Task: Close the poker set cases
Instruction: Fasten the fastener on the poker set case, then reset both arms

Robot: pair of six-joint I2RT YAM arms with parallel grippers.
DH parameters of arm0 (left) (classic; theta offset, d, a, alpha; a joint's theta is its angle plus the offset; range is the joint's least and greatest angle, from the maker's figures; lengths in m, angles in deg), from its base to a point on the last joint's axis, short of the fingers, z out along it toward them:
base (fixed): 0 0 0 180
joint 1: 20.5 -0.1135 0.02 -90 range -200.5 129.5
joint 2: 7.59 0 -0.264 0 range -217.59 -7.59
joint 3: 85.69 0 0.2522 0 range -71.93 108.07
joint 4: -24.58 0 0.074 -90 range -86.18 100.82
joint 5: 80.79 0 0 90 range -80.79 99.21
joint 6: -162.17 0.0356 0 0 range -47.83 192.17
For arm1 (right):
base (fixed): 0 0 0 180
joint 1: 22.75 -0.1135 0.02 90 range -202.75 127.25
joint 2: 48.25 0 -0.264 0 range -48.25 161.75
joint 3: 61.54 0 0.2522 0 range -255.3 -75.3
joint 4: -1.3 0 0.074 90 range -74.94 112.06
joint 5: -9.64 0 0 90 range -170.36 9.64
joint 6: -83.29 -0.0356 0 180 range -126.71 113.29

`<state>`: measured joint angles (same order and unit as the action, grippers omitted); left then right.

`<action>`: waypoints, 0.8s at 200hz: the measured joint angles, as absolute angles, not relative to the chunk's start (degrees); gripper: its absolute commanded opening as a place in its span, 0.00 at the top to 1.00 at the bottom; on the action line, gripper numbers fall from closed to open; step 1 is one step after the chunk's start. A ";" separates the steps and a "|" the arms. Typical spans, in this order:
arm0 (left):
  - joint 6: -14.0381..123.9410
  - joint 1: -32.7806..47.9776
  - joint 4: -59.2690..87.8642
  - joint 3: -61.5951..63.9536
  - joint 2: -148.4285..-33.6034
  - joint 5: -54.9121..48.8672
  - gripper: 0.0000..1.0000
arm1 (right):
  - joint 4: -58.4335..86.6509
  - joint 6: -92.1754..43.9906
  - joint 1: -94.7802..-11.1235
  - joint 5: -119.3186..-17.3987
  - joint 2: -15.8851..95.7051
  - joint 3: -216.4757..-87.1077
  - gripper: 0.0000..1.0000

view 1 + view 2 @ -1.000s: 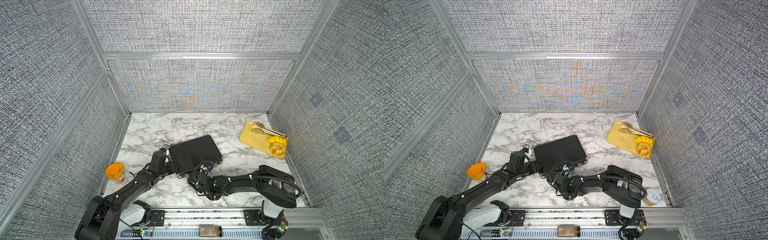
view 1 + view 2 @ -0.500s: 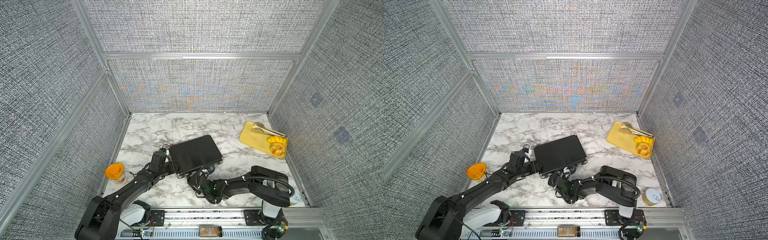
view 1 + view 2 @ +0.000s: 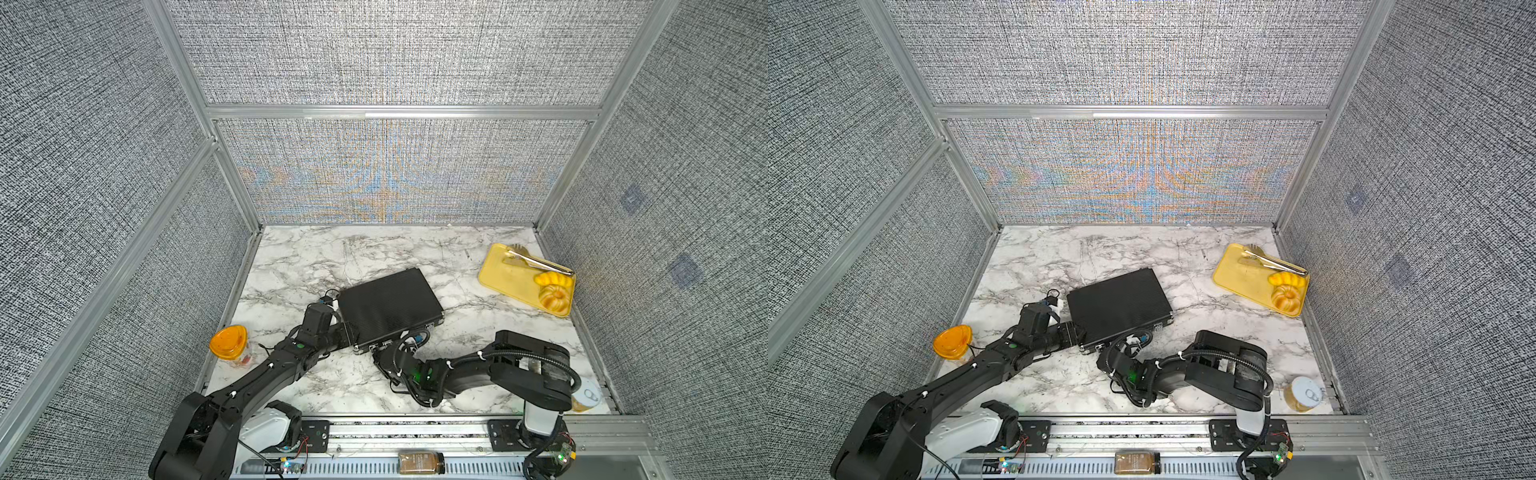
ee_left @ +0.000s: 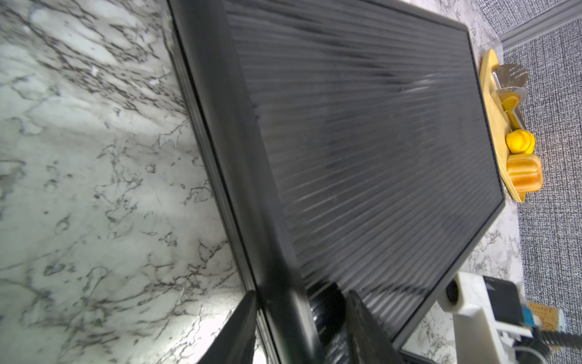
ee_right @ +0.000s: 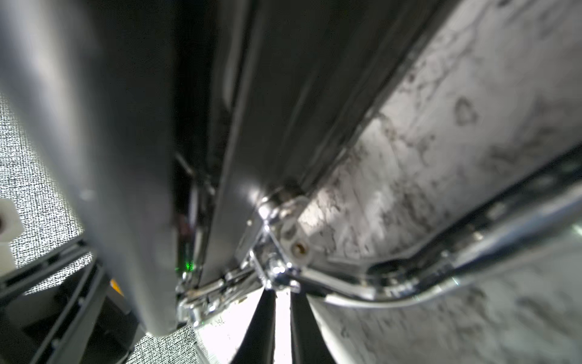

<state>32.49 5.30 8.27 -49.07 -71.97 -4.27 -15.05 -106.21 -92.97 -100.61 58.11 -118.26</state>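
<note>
Viewing from the rail outward: the right gripper (image 5: 282,294) sits low at the front edge of the case (image 3: 388,305). Its jaws are almost together, and I see nothing between them. The tips are by a silver latch (image 5: 289,227) and the handle (image 5: 425,283). The left gripper (image 4: 300,293) clamps the case's left side wall at the near corner. The case lies mid-table (image 3: 332,257), lid down, askew. A yellow tray (image 3: 498,278) sits far right, well apart.

Both top views look down from high at six o'clock; left wrist skims the case (image 4: 362,141) toward two o'clock, right wrist close at its six o'clock edge
</note>
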 measured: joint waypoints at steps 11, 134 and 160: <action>32.49 5.35 8.09 -49.05 -71.88 -4.27 0.54 | -15.38 -106.30 -92.86 -100.39 57.81 -117.87 0.86; 32.32 5.61 3.50 -48.66 -68.88 -2.85 0.49 | -0.80 -99.04 -90.08 -88.28 40.10 -114.68 0.76; 33.04 5.61 -0.21 -47.92 -66.68 -1.43 0.44 | 10.24 -91.15 -87.54 -87.08 35.51 -119.77 0.71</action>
<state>33.04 5.61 -0.21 -47.92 -66.68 -1.43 10.24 -91.15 -87.54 -87.08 35.51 -119.77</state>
